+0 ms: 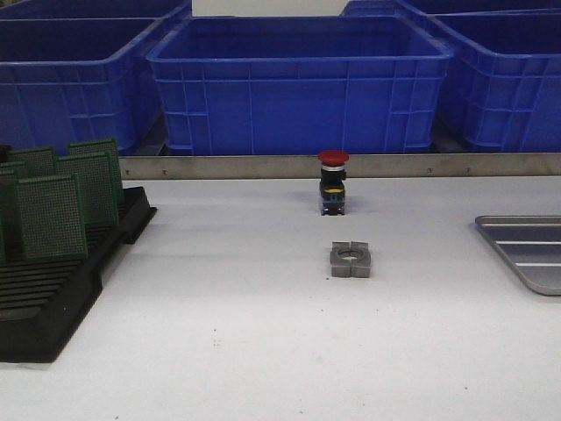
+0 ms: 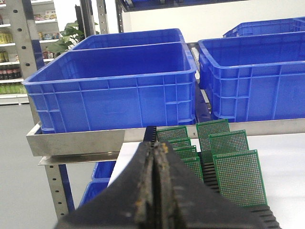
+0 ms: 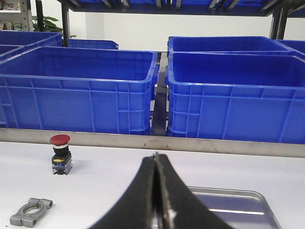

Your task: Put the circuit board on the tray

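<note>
Several green circuit boards [image 1: 54,213] stand upright in a black slotted rack [image 1: 53,298] at the table's left. They also show in the left wrist view [image 2: 240,176]. The grey metal tray [image 1: 530,250] lies at the table's right edge, empty; part of it shows in the right wrist view [image 3: 233,205]. My left gripper [image 2: 155,148] is shut and empty, held level in the air, well back from the rack. My right gripper [image 3: 156,157] is shut and empty, held level in the air, well back from the tray. Neither arm shows in the front view.
A red-capped push button [image 1: 333,182] stands mid-table, with a grey metal clamp ring [image 1: 351,260] in front of it. Big blue bins [image 1: 298,83] line the back behind a steel rail [image 1: 351,165].
</note>
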You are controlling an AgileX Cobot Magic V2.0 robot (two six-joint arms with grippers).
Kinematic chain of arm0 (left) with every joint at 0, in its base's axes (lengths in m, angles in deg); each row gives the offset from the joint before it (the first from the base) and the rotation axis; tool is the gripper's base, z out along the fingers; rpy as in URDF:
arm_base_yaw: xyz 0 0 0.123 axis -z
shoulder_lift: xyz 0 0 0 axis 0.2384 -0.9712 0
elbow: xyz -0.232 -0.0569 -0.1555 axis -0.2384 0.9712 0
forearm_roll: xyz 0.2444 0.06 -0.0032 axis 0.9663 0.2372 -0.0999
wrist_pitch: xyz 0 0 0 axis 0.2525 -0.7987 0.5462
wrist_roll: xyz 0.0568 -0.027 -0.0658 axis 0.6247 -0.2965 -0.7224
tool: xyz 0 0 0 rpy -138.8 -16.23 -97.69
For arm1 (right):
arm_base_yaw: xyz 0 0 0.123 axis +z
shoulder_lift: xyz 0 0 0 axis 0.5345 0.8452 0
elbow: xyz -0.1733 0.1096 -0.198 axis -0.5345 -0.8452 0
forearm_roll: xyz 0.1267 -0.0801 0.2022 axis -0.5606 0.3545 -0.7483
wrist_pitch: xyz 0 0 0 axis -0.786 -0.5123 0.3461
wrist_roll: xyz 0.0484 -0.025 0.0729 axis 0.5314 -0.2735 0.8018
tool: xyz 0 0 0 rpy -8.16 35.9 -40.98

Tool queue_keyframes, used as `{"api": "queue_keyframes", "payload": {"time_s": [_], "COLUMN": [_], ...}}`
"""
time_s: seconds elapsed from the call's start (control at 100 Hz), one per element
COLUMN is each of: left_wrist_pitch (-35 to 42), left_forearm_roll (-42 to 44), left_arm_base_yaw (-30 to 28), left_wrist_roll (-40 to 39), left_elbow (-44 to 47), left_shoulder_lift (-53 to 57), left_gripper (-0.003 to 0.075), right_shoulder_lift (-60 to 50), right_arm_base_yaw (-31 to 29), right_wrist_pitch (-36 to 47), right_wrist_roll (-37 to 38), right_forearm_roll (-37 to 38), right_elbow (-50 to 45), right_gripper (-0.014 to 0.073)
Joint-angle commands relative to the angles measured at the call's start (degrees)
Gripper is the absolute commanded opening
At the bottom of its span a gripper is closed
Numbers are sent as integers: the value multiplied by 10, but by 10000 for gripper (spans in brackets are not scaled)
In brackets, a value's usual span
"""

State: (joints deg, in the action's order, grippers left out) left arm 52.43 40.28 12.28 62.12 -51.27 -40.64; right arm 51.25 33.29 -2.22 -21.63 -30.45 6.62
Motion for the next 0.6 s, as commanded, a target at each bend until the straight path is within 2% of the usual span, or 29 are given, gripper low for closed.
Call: {"api": "queue_keyframes", "payload": {"time_s": [0.0,0.39,0.59], "left_wrist_pitch": [44,57,-3], "left_forearm_roll": [-5,-5,-41], "left_arm_base_yaw": [0,0,0], "left_wrist_roll": [-5,-5,-5], "left_elbow": [23,11,-90], "left_shoulder_lift": [19,19,7], "left_gripper": [-19,-19,-19], "right_shoulder_lift": [-10,-10,-10], "right_arm_base_yaw": [-3,-3,-3], "right_wrist_pitch": [47,47,47], "right_wrist_roll": [0,0,0], "right_forearm_roll": [0,0,0], "right_elbow": [-2,-2,-2], "right_gripper": [-69,-69,-69]}}
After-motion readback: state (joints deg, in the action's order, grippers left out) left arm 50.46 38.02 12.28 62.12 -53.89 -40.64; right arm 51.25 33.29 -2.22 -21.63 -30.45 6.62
